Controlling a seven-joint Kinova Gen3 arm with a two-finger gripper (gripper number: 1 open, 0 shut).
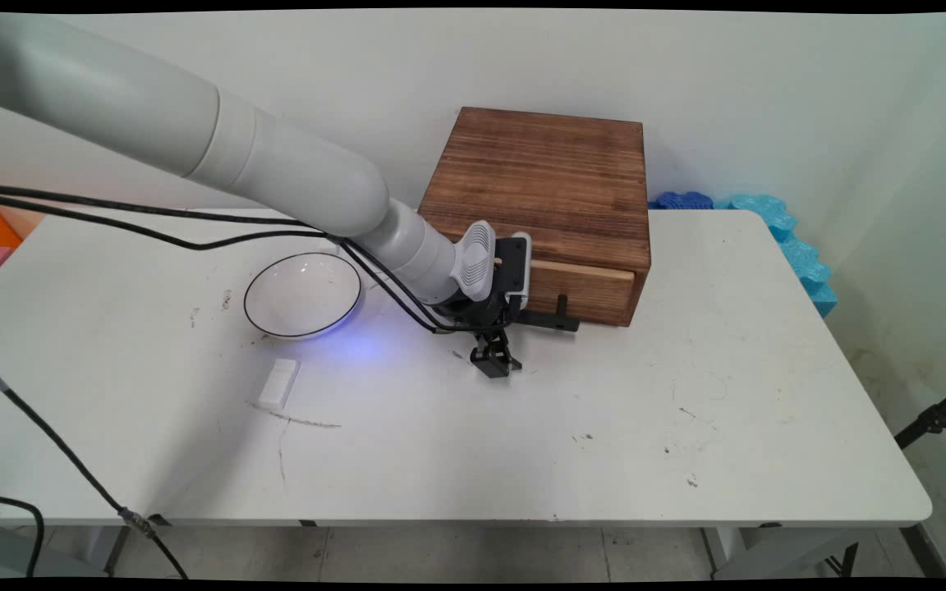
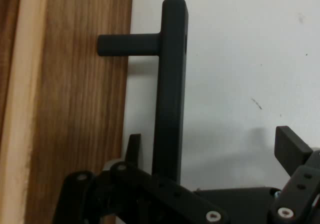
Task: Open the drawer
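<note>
At frame centre, the gripper hangs low, jaws spread wide around the black handle of the wooden drawer box, not yet clamped. A white bowl sits left.

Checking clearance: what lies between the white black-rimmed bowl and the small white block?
Only bare tabletop lies between the white black-rimmed bowl and the small white block, seen in the main view.
</note>
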